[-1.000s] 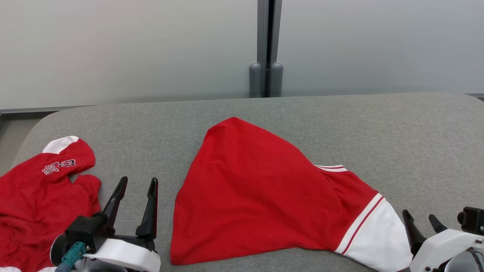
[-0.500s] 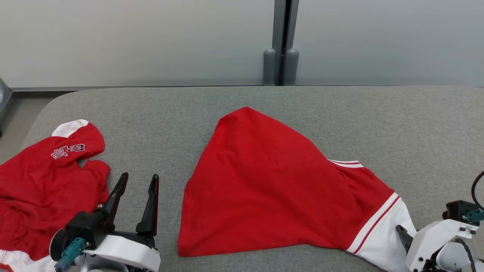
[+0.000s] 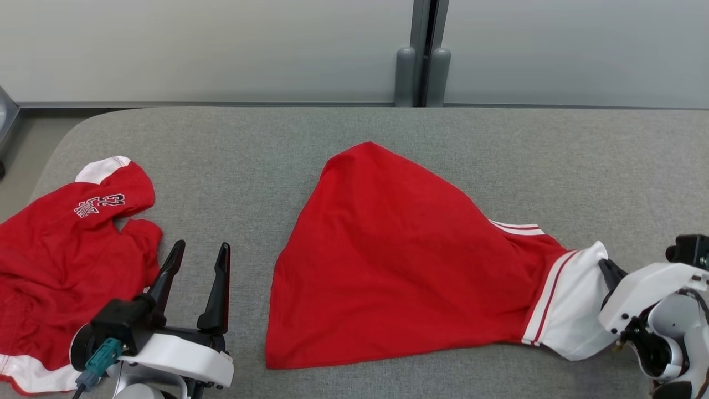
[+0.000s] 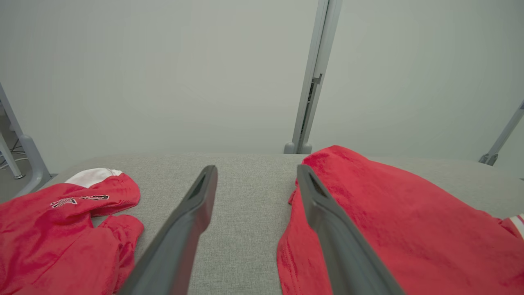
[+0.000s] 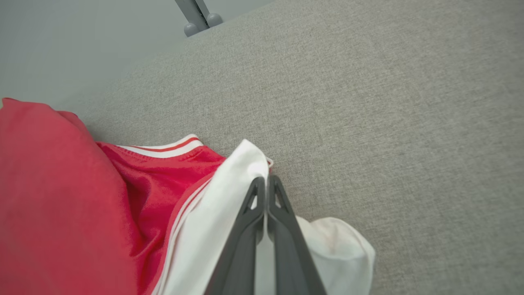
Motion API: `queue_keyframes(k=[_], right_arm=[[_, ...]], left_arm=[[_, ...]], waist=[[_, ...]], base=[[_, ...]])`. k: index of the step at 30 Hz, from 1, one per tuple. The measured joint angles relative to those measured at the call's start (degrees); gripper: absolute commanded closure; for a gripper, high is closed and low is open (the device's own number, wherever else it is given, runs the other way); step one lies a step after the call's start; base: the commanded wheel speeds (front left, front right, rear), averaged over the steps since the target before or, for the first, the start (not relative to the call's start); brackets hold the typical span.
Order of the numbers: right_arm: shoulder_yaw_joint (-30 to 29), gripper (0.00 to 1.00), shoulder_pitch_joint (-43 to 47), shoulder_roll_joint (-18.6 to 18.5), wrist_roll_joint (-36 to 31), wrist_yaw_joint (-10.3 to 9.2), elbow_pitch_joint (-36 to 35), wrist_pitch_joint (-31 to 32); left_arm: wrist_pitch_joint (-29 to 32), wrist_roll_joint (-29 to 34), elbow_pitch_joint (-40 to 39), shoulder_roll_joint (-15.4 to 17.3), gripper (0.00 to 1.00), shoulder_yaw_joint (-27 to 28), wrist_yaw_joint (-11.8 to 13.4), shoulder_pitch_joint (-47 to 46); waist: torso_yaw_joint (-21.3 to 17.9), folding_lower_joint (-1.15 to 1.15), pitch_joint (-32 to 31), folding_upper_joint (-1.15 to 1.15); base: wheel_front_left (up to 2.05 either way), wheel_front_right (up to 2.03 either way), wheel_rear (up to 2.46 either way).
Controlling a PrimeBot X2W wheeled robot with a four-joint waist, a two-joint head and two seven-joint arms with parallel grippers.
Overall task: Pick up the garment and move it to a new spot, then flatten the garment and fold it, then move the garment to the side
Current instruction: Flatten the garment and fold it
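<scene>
The left gripper (image 4: pixel 257 169) holds its two dark fingers wide apart above the grey cloth surface (image 4: pixel 245 229). The red garment (image 4: pixel 389 221) lies just right of them, a second red piece (image 4: pixel 53 237) with white trim lies at the left, and a grey post (image 4: pixel 313 78) stands behind.

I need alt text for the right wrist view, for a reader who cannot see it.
The right gripper, jaws shut, pinches the white sleeve of a red garment lying on a grey fabric surface.
</scene>
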Motion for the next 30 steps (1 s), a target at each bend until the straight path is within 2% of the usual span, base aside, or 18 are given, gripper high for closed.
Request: queue_keyframes(k=[2,3,4,5,9,14,18,24,30], right_arm=[[-0.02,1.00,-1.85,-0.46,0.08,0.01,2.18,-0.42],[-0.11,0.74,-2.68,-0.77,0.05,0.01,3.60,-0.47],[-0.19,0.13,-3.34,-0.97,-0.16,0.01,5.01,-0.78],[-0.25,0.00,-3.87,-1.05,-0.44,0.01,6.23,-1.32],[-0.87,0.00,-5.13,-1.12,-0.82,0.00,9.67,-3.99],[-0.85,0.00,-4.14,-1.26,-1.36,0.01,9.21,-9.93],[-0.53,0.00,-1.87,-0.59,-2.00,0.00,4.10,-16.42],[4.19,0.00,3.86,0.27,-2.58,0.01,-7.20,-21.81],[6.62,0.00,9.14,0.11,-3.00,0.00,-16.62,-27.57]], left_arm=[[-0.11,0.00,0.08,-0.01,0.00,-0.08,-0.19,-0.43],[-0.14,0.00,0.23,-0.07,0.00,-0.22,-0.19,-0.56],[-0.15,0.01,0.37,-0.14,0.00,-0.34,-0.27,-0.68],[-0.15,0.00,0.52,-0.21,0.00,-0.49,-0.41,-0.86],[-0.16,-0.02,1.21,-0.31,0.00,-0.74,-0.44,-1.21],[-0.30,-0.14,1.38,-0.21,0.00,-0.03,-0.22,-0.85],[-0.56,-0.54,1.23,-0.05,0.00,1.09,0.31,0.80],[-0.92,-0.40,0.22,0.11,0.00,3.83,1.13,2.84],[-1.02,1.46,-1.89,-1.57,0.00,7.62,1.54,4.73]], waist=[[0.01,0.00,0.54,0.00],[0.02,0.00,0.75,0.00],[0.06,0.00,0.88,0.00],[0.12,0.00,0.94,0.00],[0.22,0.00,0.49,0.00],[-0.24,0.00,-1.29,0.00],[-1.22,0.00,-3.21,0.00],[-3.77,0.00,-6.07,0.00],[-6.17,0.00,-8.00,0.00]], base=[[0.00,0.00,0.00],[0.00,0.00,0.00],[0.00,0.00,0.00],[0.00,0.00,0.00],[0.00,0.00,0.00],[0.00,0.00,0.00],[0.00,0.00,0.00],[0.00,0.00,0.00],[0.00,0.00,0.00]])
